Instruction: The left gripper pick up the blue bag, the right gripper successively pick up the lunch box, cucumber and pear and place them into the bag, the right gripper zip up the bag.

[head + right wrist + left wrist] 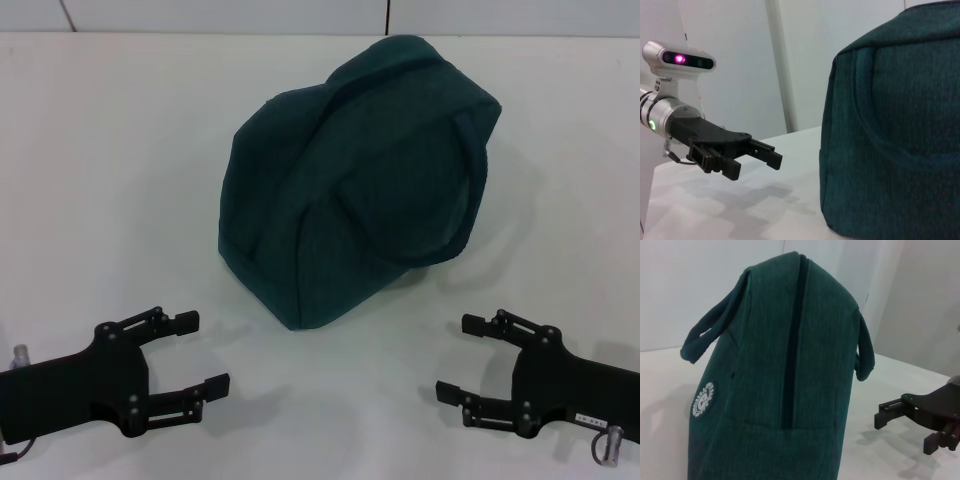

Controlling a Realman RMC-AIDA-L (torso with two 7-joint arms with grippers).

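Note:
The blue bag [350, 180] stands on the white table, its top seam shut, with one loop handle [470, 190] lying on its side. In the left wrist view the bag [805, 405] shows its dark zipper line [792, 350] and white round logo [703, 399]. My left gripper [200, 352] is open and empty at the front left, apart from the bag. My right gripper [457, 356] is open and empty at the front right, also apart from it. The lunch box, cucumber and pear are out of view.
The white table [110, 170] runs to a pale wall at the back. The right wrist view shows the bag [890, 140] close by and the left gripper [754, 165] farther off. The left wrist view shows the right gripper [907, 432] beyond the bag.

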